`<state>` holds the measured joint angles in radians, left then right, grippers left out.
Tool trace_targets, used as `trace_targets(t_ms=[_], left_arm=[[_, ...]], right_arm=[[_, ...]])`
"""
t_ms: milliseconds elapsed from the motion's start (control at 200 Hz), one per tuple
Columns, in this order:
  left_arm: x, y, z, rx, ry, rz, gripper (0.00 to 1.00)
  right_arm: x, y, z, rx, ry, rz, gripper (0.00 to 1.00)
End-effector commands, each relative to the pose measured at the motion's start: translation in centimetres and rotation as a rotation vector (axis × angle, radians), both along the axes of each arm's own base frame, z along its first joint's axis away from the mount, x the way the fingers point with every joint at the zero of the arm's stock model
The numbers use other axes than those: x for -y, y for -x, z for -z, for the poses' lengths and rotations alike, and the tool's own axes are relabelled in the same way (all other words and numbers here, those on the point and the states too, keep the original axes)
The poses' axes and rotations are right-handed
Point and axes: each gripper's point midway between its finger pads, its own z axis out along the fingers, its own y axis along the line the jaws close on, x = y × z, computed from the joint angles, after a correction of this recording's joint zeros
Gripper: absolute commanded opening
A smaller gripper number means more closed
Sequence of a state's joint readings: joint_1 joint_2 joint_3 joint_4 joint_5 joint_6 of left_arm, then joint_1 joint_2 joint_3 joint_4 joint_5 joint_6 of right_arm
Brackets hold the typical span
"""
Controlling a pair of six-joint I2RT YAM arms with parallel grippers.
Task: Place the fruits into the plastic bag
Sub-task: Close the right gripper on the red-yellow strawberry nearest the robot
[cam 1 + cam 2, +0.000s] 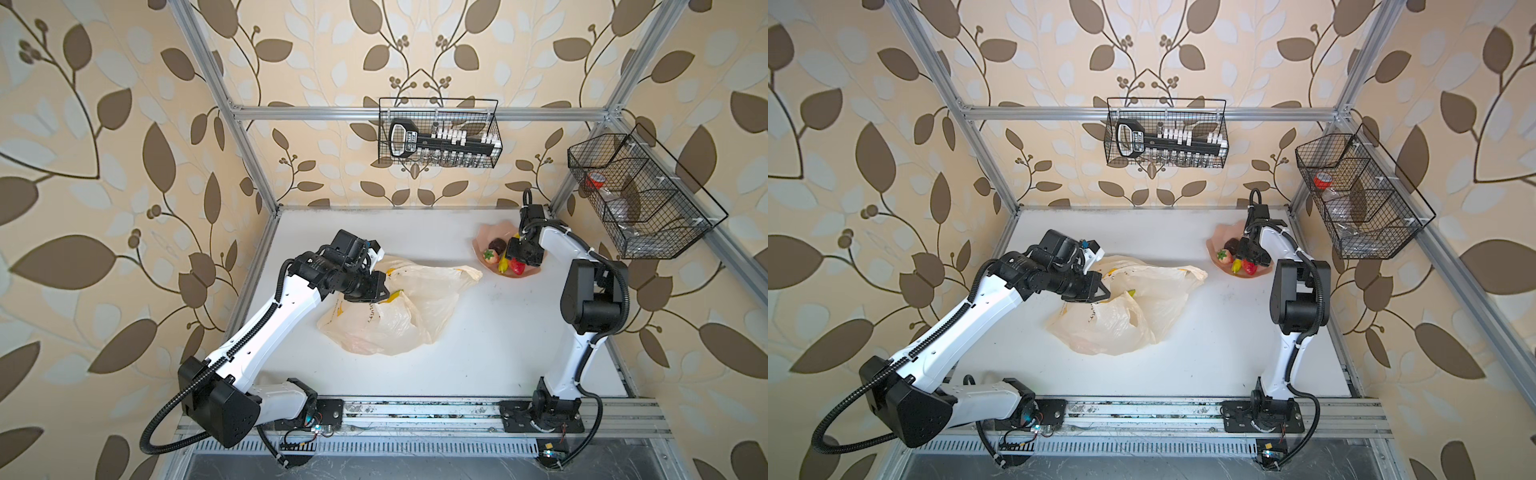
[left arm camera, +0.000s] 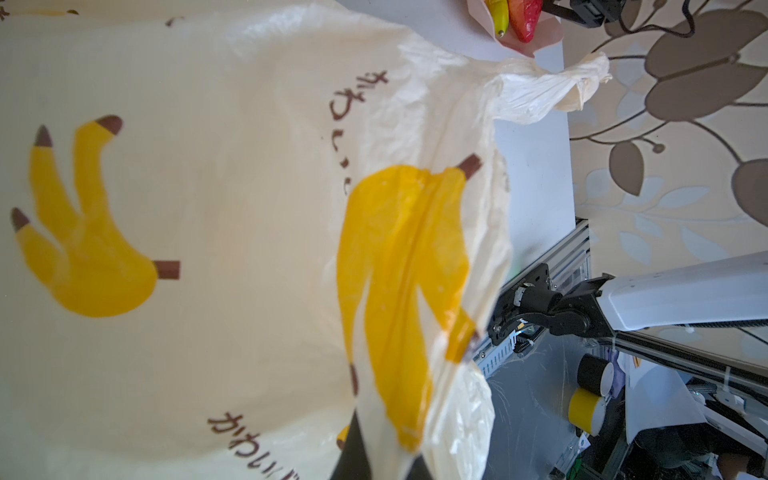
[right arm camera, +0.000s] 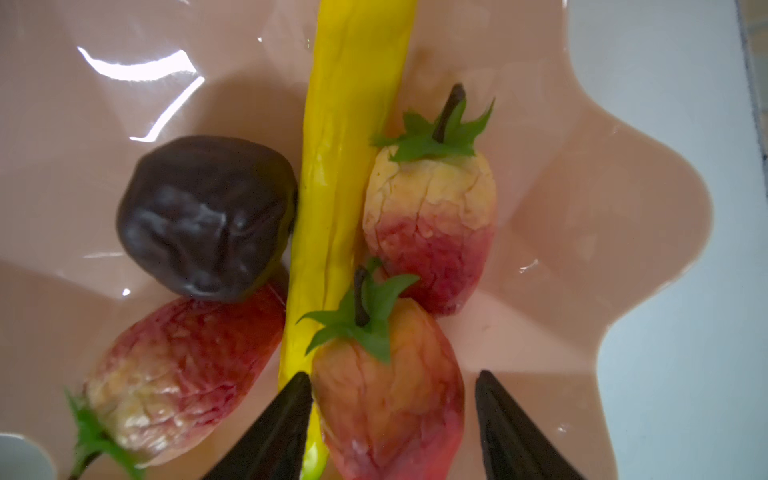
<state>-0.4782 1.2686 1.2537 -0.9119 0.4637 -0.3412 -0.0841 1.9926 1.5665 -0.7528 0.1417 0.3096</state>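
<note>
Strawberry (image 3: 388, 399) within spread right claw (image 3: 394, 376)

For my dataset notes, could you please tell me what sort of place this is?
Probably a staged robot test cell rather than a home: an aluminium frame around the white table, leaf wallpaper behind it, and a mounting rail.

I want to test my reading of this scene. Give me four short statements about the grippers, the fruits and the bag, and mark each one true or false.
1. The left gripper is shut on the plastic bag. True.
2. The plate is blue. False: it is pale pink.
3. The right gripper has its jaws open on either side of a strawberry. True.
4. The dark fruit is inside the bag. False: it lies on the plate, beside the banana.
</note>
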Motion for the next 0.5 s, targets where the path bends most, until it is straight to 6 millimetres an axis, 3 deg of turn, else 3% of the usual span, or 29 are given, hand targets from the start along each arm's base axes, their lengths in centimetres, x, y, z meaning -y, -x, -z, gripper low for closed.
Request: trace_targets(t_ms=[0,495], left_arm=[[0.2,0.2,-1.2,0.039,0.022,0.017,0.0],[0.1,0.3,-1.2,0.041,0.022,0.017,0.0]], right_arm=[[-0.2,-0.2,0.1,-0.016,0.0,-0.017,0.71],[-0.6,-0.2,1.4,-0.04,-0.043,-0.031,0.76]])
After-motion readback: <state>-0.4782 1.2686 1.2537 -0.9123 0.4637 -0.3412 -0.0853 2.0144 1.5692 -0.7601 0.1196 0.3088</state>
